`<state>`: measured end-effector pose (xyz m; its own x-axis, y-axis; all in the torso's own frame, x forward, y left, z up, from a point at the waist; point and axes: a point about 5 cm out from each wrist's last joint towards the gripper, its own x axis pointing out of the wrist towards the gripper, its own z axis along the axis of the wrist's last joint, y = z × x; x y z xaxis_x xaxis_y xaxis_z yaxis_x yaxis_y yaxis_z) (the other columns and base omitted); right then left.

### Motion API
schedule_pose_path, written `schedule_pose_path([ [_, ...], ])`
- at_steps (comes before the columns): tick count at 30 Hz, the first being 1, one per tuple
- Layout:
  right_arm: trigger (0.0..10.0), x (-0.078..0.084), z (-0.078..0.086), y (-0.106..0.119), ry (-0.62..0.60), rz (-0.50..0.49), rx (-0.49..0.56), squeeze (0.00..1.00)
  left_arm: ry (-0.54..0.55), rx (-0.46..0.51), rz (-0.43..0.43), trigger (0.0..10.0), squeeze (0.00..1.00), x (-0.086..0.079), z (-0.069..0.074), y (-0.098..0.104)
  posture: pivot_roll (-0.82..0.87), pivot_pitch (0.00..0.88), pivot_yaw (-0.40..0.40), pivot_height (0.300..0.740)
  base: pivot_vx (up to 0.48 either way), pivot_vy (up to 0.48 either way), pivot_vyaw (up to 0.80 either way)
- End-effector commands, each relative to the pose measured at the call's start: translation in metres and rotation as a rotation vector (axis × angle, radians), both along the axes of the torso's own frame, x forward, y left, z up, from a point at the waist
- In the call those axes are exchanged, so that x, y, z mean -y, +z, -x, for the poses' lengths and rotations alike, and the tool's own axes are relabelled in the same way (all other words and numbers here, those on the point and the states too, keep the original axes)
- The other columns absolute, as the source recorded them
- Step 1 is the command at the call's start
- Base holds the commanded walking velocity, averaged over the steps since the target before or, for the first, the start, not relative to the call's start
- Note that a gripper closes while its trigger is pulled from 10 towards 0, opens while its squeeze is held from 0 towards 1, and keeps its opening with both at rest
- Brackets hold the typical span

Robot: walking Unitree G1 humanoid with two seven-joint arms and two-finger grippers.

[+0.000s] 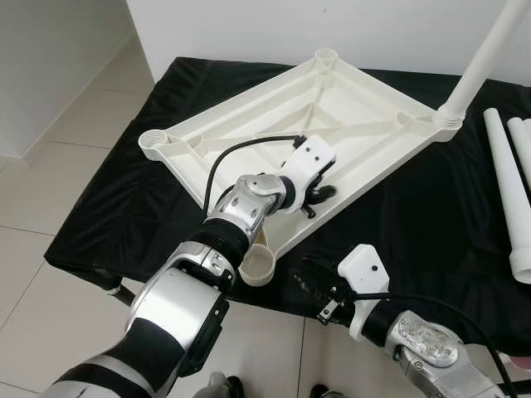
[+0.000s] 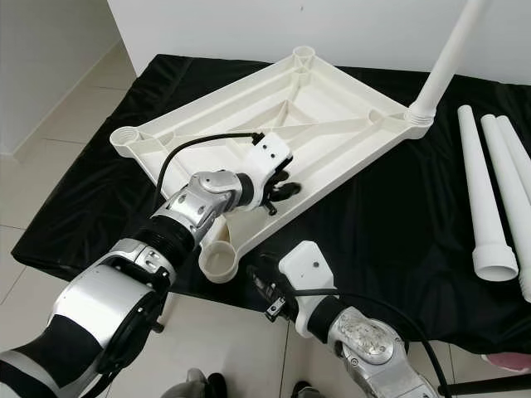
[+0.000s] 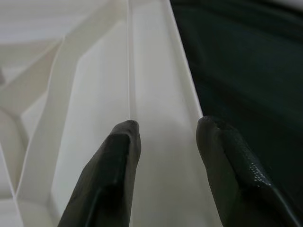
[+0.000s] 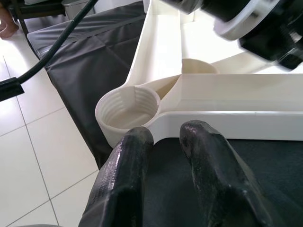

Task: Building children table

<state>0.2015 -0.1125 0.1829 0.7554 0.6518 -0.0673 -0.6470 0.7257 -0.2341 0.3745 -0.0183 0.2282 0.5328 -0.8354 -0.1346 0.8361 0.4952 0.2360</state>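
Right gripper (image 2: 267, 292) parted near corner socket (image 4: 128, 113); left gripper (image 1: 322, 196) straddling tabletop (image 1: 348, 108) rim, unclamped; looks stiff, light, slippery.

A black cloth (image 1: 415, 215) lies under both grippers, creased and faintly shiny, stretching ahead of the left gripper (image 1: 319, 195) and away to either side of it. Its near edge hangs just below the right gripper (image 4: 165, 132), over a floor of pale tiles (image 1: 50, 207) with thin grey joints. The tiles run on well out to the left gripper's left. A white wall (image 1: 249, 25) rises beyond the cloth's far edge, well ahead of both grippers. A small pink thing (image 2: 506, 361) shows to the right gripper's right, too cropped to tell
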Motion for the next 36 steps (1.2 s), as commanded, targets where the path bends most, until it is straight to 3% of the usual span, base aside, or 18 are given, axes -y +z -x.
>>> schedule_pose_path([
  [1, 10.0, 0.000, -0.001, -0.001, -0.007, 0.005, -0.001, 0.00, -0.045, 0.038, 0.095, 10.0, 0.00, -0.002, 0.002, 0.014, -0.02, 0.182, 0.078, 0.740, 0.000, 0.000, 0.00],
  [3, 10.0, 0.000, -0.002, -0.001, -0.015, 0.007, 0.003, 0.00, -0.049, 0.066, 0.121, 10.0, 0.00, -0.007, 0.002, 0.019, -0.02, 0.182, 0.077, 0.740, 0.000, 0.000, 0.00],
  [7, 10.0, 0.001, -0.010, 0.000, -0.072, 0.011, 0.030, 0.00, -0.013, 0.139, 0.136, 10.0, 0.00, -0.032, -0.001, 0.028, -0.03, 0.181, 0.077, 0.740, 0.000, 0.000, 0.00],
  [8, 10.0, 0.001, -0.013, 0.001, -0.092, 0.008, 0.039, 0.00, 0.000, 0.168, 0.098, 10.0, 0.00, -0.043, -0.002, 0.026, -0.03, 0.182, 0.076, 0.740, 0.000, 0.000, 0.00],
  [9, 10.0, 0.001, -0.013, 0.001, -0.092, 0.008, 0.039, 0.00, 0.000, 0.168, 0.098, 10.0, 0.00, -0.043, -0.002, 0.026, -0.03, 0.182, 0.076, 0.740, 0.000, 0.000, 0.00],
  [10, 10.0, 0.000, -0.016, 0.002, -0.114, 0.001, 0.050, 0.00, -0.003, 0.199, 0.034, 10.0, 0.00, -0.058, 0.000, 0.022, -0.03, 0.182, 0.077, 0.740, 0.000, 0.000, 0.00],
  [11, 10.0, 0.000, -0.016, 0.002, -0.114, 0.001, 0.050, 0.00, -0.003, 0.199, 0.034, 10.0, 0.00, -0.058, 0.000, 0.022, -0.03, 0.182, 0.077, 0.740, 0.000, 0.000, 0.00],
  [12, 10.0, -0.002, -0.020, 0.004, -0.139, -0.006, 0.063, 0.00, -0.018, 0.207, -0.011, 10.0, 0.00, -0.076, 0.004, 0.016, -0.03, 0.179, 0.077, 0.740, 0.000, 0.000, 0.00],
  [14, 10.0, -0.002, -0.020, 0.004, -0.139, -0.006, 0.063, 0.00, -0.018, 0.207, -0.011, 10.0, 0.00, -0.076, 0.004, 0.016, -0.03, 0.179, 0.077, 0.740, 0.000, 0.000, 0.00],
  [16, 10.0, -0.006, -0.028, 0.008, -0.182, -0.026, 0.087, 0.00, -0.037, 0.184, -0.058, 10.0, 0.00, -0.114, 0.023, 0.005, -0.03, 0.173, 0.065, 0.740, 0.000, 0.000, 0.00],
  [18, 10.0, -0.006, -0.028, 0.008, -0.182, -0.026, 0.087, 0.00, -0.037, 0.184, -0.058, 10.0, 0.00, -0.114, 0.023, 0.005, -0.03, 0.173, 0.065, 0.740, 0.000, 0.000, 0.00],
  [19, 10.0, -0.007, -0.031, 0.009, -0.194, -0.031, 0.092, 0.00, -0.022, 0.166, -0.060, 10.0, 0.00, -0.128, 0.034, 0.000, -0.02, 0.170, 0.055, 0.740, 0.000, 0.000, 0.00],
  [20, 10.0, -0.007, -0.031, 0.009, -0.194, -0.031, 0.092, 0.00, -0.022, 0.166, -0.060, 10.0, 0.00, -0.128, 0.034, 0.000, -0.02, 0.170, 0.055, 0.740, 0.000, 0.000, 0.00],
  [23, 10.0, -0.009, -0.046, 0.013, -0.232, -0.039, 0.119, 0.00, 0.116, 0.154, -0.039, 10.0, 0.00, -0.154, 0.059, -0.010, 0.00, 0.149, 0.013, 0.740, 0.000, 0.000, 0.00],
  [32, 10.0, -0.004, -0.061, 0.024, -0.303, -0.070, 0.171, 0.00, 0.148, 0.203, -0.016, 10.0, 0.00, -0.157, 0.077, -0.007, 0.00, 0.127, -0.010, 0.740, 0.000, 0.000, 0.00],
  [34, 10.0, -0.004, -0.063, 0.025, -0.309, -0.070, 0.174, 0.00, 0.128, 0.203, -0.038, 10.0, 0.00, -0.157, 0.081, -0.010, 0.00, 0.120, -0.009, 0.740, 0.000, 0.000, 0.00],
  [36, 10.0, -0.005, -0.063, 0.024, -0.307, -0.074, 0.169, 0.00, 0.072, 0.205, -0.132, 10.0, 0.00, -0.160, 0.091, -0.016, 0.00, 0.114, -0.008, 0.740, 0.000, 0.000, 0.00],
])
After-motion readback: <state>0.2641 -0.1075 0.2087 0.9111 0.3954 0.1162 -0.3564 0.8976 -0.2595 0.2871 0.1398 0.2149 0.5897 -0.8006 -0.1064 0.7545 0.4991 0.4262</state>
